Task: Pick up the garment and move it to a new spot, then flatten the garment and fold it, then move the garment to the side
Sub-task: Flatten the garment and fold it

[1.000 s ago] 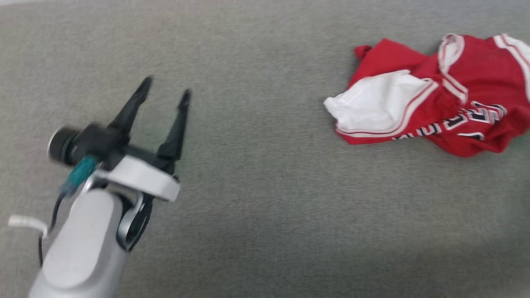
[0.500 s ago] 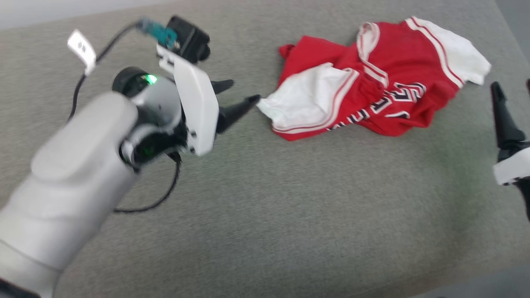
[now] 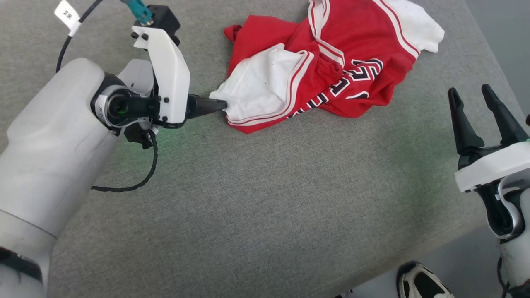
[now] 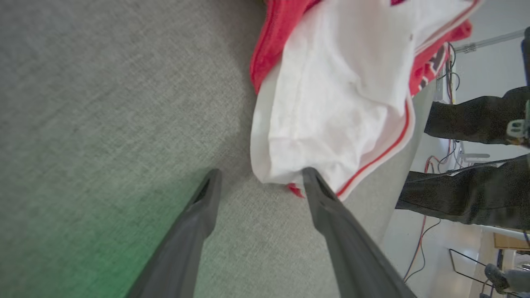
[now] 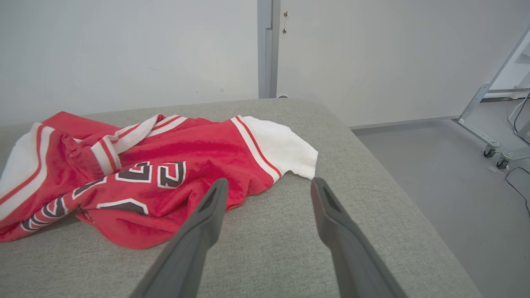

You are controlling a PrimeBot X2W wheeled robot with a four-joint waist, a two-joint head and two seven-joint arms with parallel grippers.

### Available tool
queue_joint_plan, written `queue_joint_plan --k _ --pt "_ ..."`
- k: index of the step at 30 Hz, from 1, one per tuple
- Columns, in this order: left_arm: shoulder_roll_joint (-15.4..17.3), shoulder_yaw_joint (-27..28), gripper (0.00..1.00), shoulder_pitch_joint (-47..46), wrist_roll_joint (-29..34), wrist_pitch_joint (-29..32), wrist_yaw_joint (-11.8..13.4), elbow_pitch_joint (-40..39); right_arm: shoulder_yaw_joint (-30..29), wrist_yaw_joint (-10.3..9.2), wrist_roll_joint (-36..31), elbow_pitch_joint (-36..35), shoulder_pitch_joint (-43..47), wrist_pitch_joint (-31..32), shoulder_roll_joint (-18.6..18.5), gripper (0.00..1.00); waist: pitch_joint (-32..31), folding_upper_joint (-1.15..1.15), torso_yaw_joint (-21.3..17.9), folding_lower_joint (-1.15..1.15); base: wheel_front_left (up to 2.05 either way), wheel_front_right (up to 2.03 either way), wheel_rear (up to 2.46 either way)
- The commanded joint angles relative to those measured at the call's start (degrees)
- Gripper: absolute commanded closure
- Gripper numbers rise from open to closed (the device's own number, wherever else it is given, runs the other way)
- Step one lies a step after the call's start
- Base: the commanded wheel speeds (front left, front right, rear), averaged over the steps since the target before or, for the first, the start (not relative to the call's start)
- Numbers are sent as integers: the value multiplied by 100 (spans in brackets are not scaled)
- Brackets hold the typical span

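Observation:
The garment point(image 3: 331, 54) lies crumpled at the far middle of the grey padded table point(image 3: 256, 198), red with white sleeves and black lettering showing. My left gripper point(image 3: 221, 104) points sideways at its near white sleeve point(image 3: 261, 87). In the left wrist view the left gripper point(image 4: 261, 174) is open, and the sleeve's point(image 4: 331, 103) lowest corner reaches just between the fingertips, touching the right finger point(image 4: 327, 207). My right gripper point(image 3: 468, 89) stands open at the table's right side, apart from the garment point(image 5: 165, 165). In its own view the right gripper point(image 5: 269, 182) holds nothing.
The table's right edge point(image 3: 488, 62) and near-right edge drop to grey floor. A shoe point(image 3: 418, 283) stands by the near edge. A person's dark-clad legs point(image 4: 468, 120) show beyond the table. A black cable point(image 3: 136, 182) loops from my left wrist. A wheeled metal frame point(image 5: 492, 124) stands at right.
The camera has swung, bringing the garment toward the middle. My left gripper has turned sideways and reached the white sleeve's edge. My right gripper has come into view, open.

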Motion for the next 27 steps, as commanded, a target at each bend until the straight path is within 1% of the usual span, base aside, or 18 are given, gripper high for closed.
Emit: queue_joint_plan --k 1,5,6,7,8,9,11,12,16,20,22,26,27 --pt "-61 74 0 -98 -116 43 9 99 2 -1 -68 -26 -24 13 59 0 64 0 -56 0 0 0 0" --pt "-148 78 0 -145 -253 72 9 90 13 -1 -86 -33 -94 -27 140 0 125 0 -88 0 0 0 0" --pt "-163 66 2 -137 -299 88 9 107 30 -1 -102 -16 -90 -29 161 0 129 0 -91 0 0 0 0" --pt "-170 42 11 -150 -293 102 9 89 39 -1 -120 -8 -93 -25 173 0 135 0 -93 0 0 0 0" --pt "-164 16 22 -176 -277 92 9 54 45 -1 -118 -10 -110 -28 189 0 147 0 -97 0 0 0 0" --pt "-178 21 52 -151 -345 112 9 75 46 -1 -119 -12 -119 -35 204 0 151 0 -99 0 0 0 0" --pt "-197 -23 89 -177 -354 135 9 12 41 -1 -135 -14 -126 -40 220 0 158 0 -89 0 0 0 0" --pt "-201 -14 100 -188 -374 84 9 10 19 -1 -136 -17 -125 -45 218 0 159 0 -69 0 0 0 0" --pt "-207 15 100 -265 -478 -31 9 -104 -117 -1 -171 -11 -52 -21 150 0 94 0 86 0 0 0 0" --pt "-62 212 100 -237 -672 -342 9 -360 -238 -1 -195 -70 64 23 106 0 -97 0 354 0 0 0 0" --pt "78 346 100 -150 -750 -546 9 -508 -301 -1 -222 -142 148 81 90 0 -196 0 520 0 0 0 0" --pt "531 507 100 130 -811 -931 9 -699 -383 -1 -269 -292 278 232 74 0 -341 0 829 0 0 0 0" --pt "531 507 100 130 -811 -931 9 -699 -383 -1 -269 -292 278 232 74 0 -341 0 829 0 0 0 0"
